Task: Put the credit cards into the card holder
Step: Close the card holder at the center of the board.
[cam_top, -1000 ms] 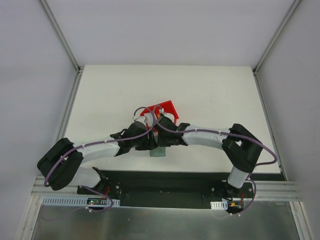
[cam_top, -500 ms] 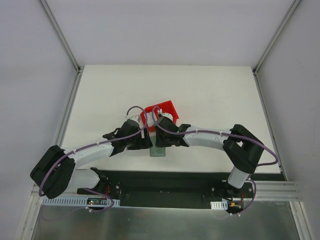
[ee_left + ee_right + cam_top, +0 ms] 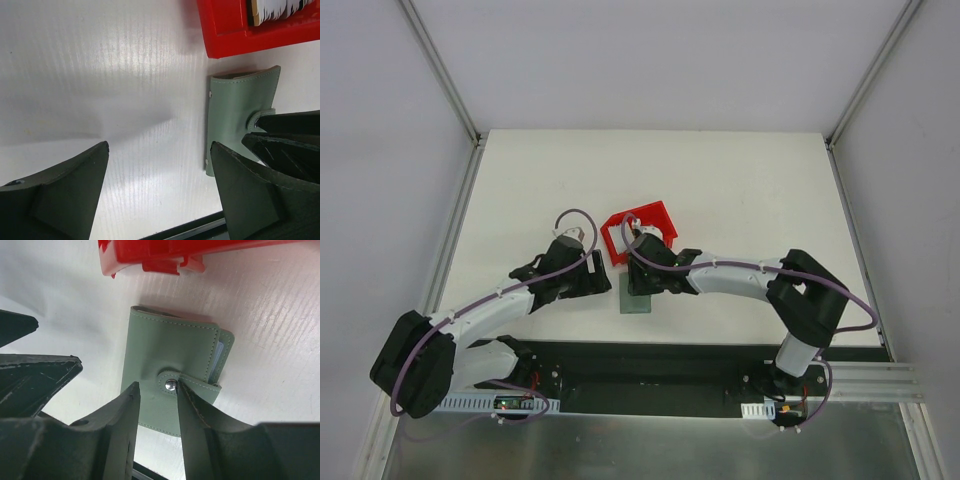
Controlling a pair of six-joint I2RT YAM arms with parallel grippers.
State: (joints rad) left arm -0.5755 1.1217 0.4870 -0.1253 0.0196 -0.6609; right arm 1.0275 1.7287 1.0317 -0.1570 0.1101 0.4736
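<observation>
Right wrist view: right pincer (image 3: 157, 390) part-open, gripping nothing, astride snap (image 3: 171, 385) of shut holder (image 3: 165, 350). Holder flat on desk (image 3: 280, 340) directly beneath tips, oblong, long axis front to back. Bin (image 3: 150, 255) beyond. Left pincer (image 3: 160, 155) wide, empty, holder off right. Pulled back leftward since earlier, leaving right nearer.

**White table, two things on it**

Flat white table (image 3: 740, 190), faintly ribbed, with a dull sheen. Near the middle of its front edge, lying flat: grey-green card holder (image 3: 165, 347), folded shut, strap fastened by a small round snap. Just beyond it, a narrow gap apart: red bin (image 3: 616, 236), set askew to the table's edges.
</observation>
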